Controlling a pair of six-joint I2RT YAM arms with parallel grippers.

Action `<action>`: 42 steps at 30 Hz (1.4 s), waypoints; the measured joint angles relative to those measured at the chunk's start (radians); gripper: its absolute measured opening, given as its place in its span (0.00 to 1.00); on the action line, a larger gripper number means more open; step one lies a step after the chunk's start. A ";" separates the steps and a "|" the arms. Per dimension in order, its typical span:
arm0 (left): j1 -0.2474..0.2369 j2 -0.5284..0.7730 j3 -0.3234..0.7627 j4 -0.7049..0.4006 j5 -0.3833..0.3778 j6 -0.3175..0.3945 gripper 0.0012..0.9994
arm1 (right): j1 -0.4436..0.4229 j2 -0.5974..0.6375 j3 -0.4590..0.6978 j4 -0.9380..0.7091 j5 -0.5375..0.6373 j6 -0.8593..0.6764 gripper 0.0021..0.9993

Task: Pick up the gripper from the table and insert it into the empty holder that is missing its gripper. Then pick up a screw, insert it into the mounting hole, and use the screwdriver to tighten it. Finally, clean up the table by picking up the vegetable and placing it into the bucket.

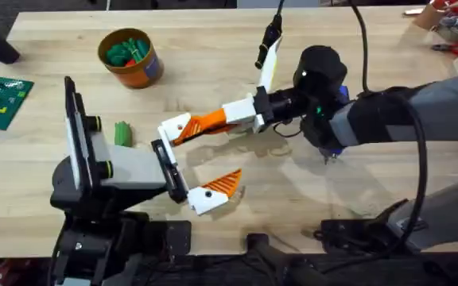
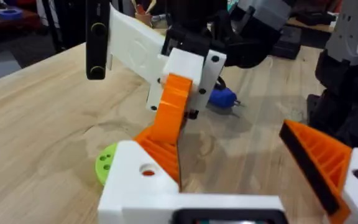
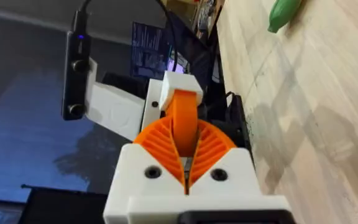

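Two orange ribbed fingers (image 1: pixel 225 183), one vegetable (image 1: pixel 122 133) on the tabletop.
Right gripper (image 1: pixel 196 125) is clamping one finger (image 1: pixel 180 135), lying lengthwise toward the tabletop's right edge; left gripper (image 1: pixel 201 159) is gaping wide.

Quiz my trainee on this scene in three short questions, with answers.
1. True or false: the vegetable lies inside the bucket.
2. What is the right tool clamped on? A) the gripper B) the screwdriver C) the bucket
3. Fill in: the left tool has its fingers ___.

Key: 1 false, it lies on the table beside the left arm; 2 A; 3 open.
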 joint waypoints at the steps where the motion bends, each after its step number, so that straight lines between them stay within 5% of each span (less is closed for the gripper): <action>1: 0.000 0.000 0.000 0.000 -0.002 -0.001 0.98 | 0.001 0.000 0.000 0.000 0.009 0.008 0.02; 13: 0.000 0.000 0.000 0.005 -0.026 0.002 0.98 | 0.011 0.000 -0.074 0.171 0.131 0.163 0.01; 38: 0.008 0.000 0.000 0.006 -0.061 -0.016 0.99 | 0.071 0.000 -0.085 0.182 0.263 0.181 0.01; 40: 0.008 0.000 0.000 0.006 -0.061 -0.016 0.99 | 0.071 0.000 -0.085 0.181 0.264 0.180 0.05; 42: 0.008 0.000 0.000 0.006 -0.057 -0.015 0.99 | 0.073 0.000 -0.085 0.177 0.275 0.182 0.21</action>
